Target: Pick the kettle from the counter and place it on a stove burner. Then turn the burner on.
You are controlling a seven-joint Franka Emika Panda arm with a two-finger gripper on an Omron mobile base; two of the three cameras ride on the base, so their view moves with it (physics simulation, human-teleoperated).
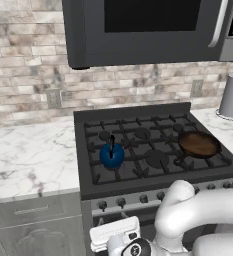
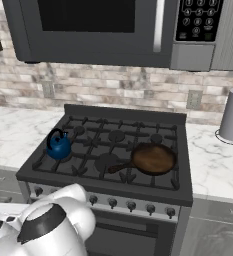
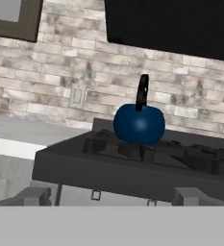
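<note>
Sitting upright on the front-left stove burner (image 1: 112,165), the blue kettle (image 1: 111,155) is placed; whether the jaws of the gripper (image 1: 119,244), low before the range, are apart cannot be told. Next, grip the matching front knob (image 1: 103,205) squarely and twist.

1. Kettle (image 1: 111,155) (image 2: 58,145) (image 3: 139,124): glossy dark-blue, ball-shaped, thin black handle upright; stands on the grate near the stove's front left corner.
2. Stove burner (image 1: 157,159): round black cap under black grate bars, front centre, unoccupied.
3. Counter (image 1: 28,157): white marble, grey veining, left of stove.
</note>
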